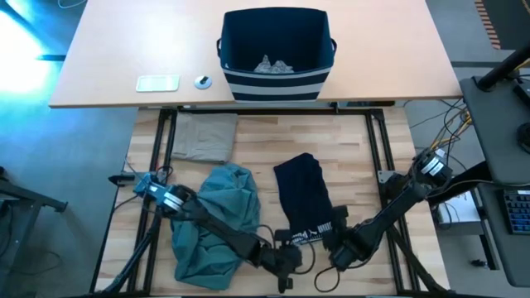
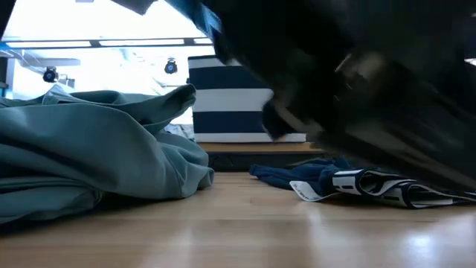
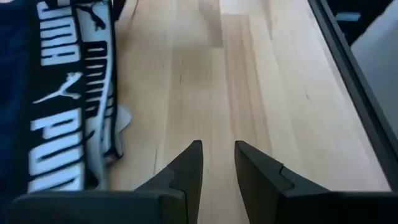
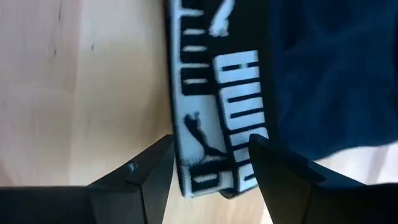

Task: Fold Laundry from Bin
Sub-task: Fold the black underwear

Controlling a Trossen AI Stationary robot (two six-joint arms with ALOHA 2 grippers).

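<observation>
The right gripper (image 4: 211, 158) straddles the navy garment's (image 1: 302, 194) lettered white waistband (image 4: 217, 93), fingers spread. The left gripper (image 3: 217, 163) reaches low over bare tabletop (image 3: 261, 81) beside it, fingers narrowly parted, gripping nothing.

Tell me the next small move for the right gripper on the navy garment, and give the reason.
Probably lower the right gripper a little and close on the white lettered band of the navy garment. Its fingers stand open astride that band, nothing is gripped yet, and the left gripper sits narrowly open over bare wood beside it.
</observation>
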